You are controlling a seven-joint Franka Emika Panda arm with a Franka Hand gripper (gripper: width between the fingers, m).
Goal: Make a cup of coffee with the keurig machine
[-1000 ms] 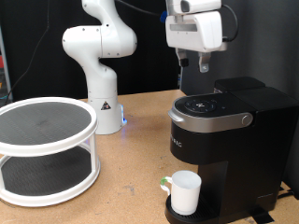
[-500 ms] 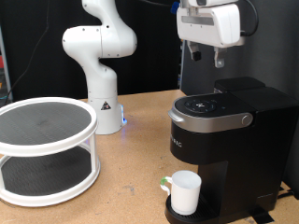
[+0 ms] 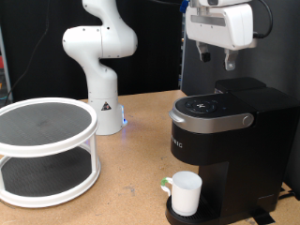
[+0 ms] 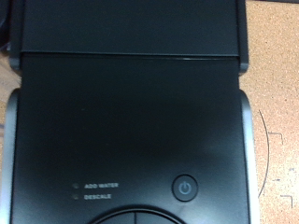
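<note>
The keurig machine (image 3: 221,141) stands on the table at the exterior view's right, with its lid down. The white cup (image 3: 185,192) sits on the drip tray under the spout, handle towards the exterior view's left. My gripper (image 3: 217,59) hangs above the rear of the machine, its fingers apart with nothing between them. The wrist view looks straight down on the machine's black top (image 4: 131,112), with its power button (image 4: 185,188) and two small indicator labels. My fingers do not show in that view.
A white two-tier round rack (image 3: 45,150) stands at the exterior view's left. The arm's white base (image 3: 99,70) is behind it in the middle. The wooden table (image 3: 131,178) runs between the rack and the machine.
My gripper has moved towards the exterior view's right and a little up, from above the machine's front lid to above its rear. The cup and the machine have not moved.
</note>
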